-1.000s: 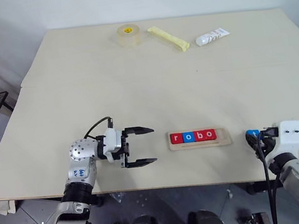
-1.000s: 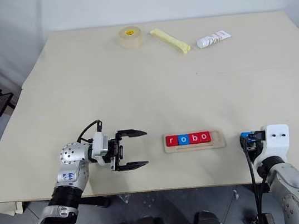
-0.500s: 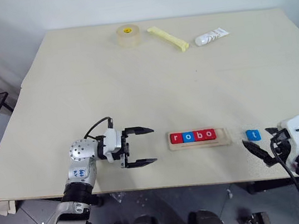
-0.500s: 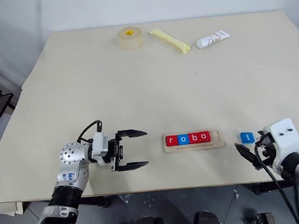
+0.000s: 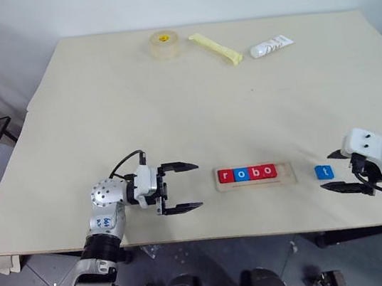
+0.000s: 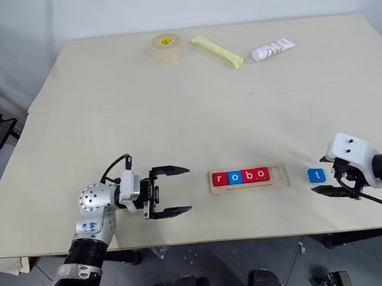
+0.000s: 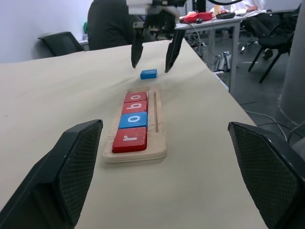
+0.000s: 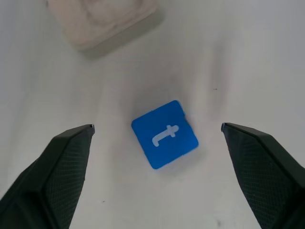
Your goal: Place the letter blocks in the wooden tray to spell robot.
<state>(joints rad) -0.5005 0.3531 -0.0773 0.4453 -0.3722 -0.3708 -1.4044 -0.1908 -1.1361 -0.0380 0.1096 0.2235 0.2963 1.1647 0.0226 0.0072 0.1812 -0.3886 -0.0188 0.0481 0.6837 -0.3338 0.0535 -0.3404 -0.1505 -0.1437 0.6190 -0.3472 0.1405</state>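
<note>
1. The wooden tray (image 5: 255,178) lies near the front edge of the pale worktop (image 5: 193,107), roughly between the two arms.
2. Four letter blocks sit in it side by side, touching: a red r (image 5: 225,176), a blue o (image 5: 240,175), a red b (image 5: 254,173) and a red o (image 5: 268,172).
3. They fill the tray from its left end, and the right end (image 5: 286,172) of the tray shows bare wood.
4. The fifth block, the blue t (image 5: 324,172), lies flat on the worktop to the right of the tray, near it but apart from it.
5. In the right wrist view the blue t lies turned at an angle, with worktop showing on every side of it and the tray's rounded end (image 8: 102,21) a short way off.
6. The right tool (image 5: 346,171) is released: its two black fingers stand wide apart on either side of the blue t, and grasp nothing.
7. In the right wrist view the block lies between the two spread fingers (image 8: 52,176) without touching either.
8. The left tool (image 5: 182,187) is released as well, its fingers spread and pointing level toward the tray's left end, near it but not touching, with nothing between them.
9. At the far edge of the worktop, well away from the tray, lie a roll of tape (image 5: 164,45), a yellow stick (image 5: 215,48) and a white tube (image 5: 270,46).
</note>
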